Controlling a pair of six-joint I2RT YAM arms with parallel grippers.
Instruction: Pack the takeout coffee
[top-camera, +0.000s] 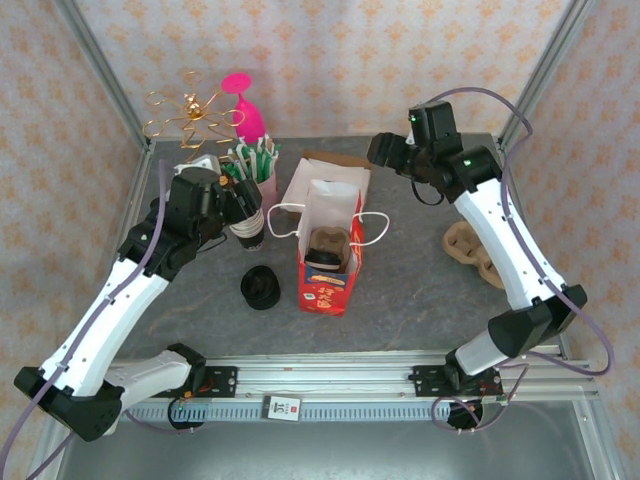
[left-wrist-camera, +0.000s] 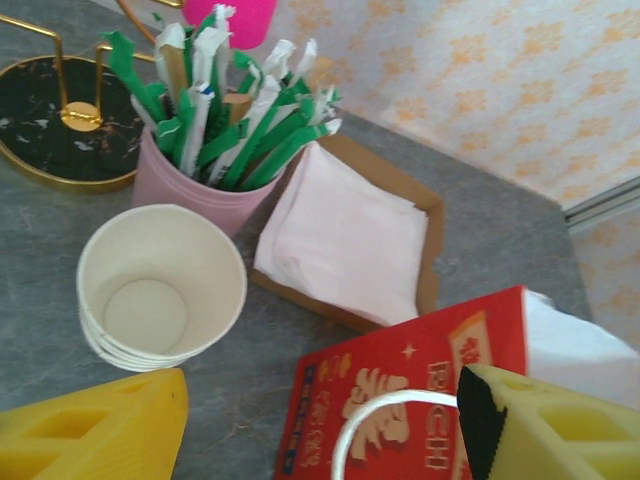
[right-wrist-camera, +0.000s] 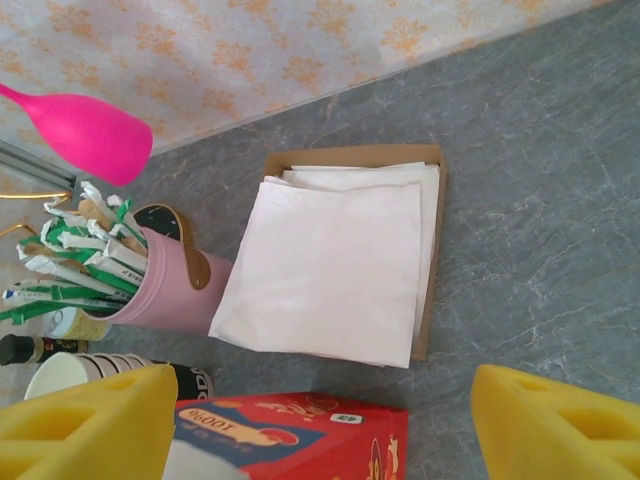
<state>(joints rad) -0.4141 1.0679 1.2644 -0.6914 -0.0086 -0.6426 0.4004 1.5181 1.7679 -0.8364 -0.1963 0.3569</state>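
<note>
Takeout bag (top-camera: 325, 290): red paper, white handles, upright on the worktop (top-camera: 420, 300) between the two hands; near face just under the left hand's fingertips, top edge just below the right hand's.
Bag contents: brown carrier (top-camera: 335, 245) holding something dark; too small to tell more.
Left hand (left-wrist-camera: 325, 430): released, yellow fingers (left-wrist-camera: 100, 430) spread wide, grasping nothing, poised above the worktop.
Paper cups (left-wrist-camera: 160, 290): white nested stack, upright, empty, just ahead of the left hand's left finger.
Right hand (right-wrist-camera: 320, 420): released, fingers wide apart, grasping nothing.
Napkins (right-wrist-camera: 335, 265): white stack in a brown tray (right-wrist-camera: 432, 250), straight ahead of the right hand, ahead and right of the left hand.
Pink holder (left-wrist-camera: 190, 190): packed with green-and-white wrapped sticks, beyond the cups from the left hand.
Black lid (top-camera: 261, 288): flat on the worktop, behind the left hand, beside the bag.
</note>
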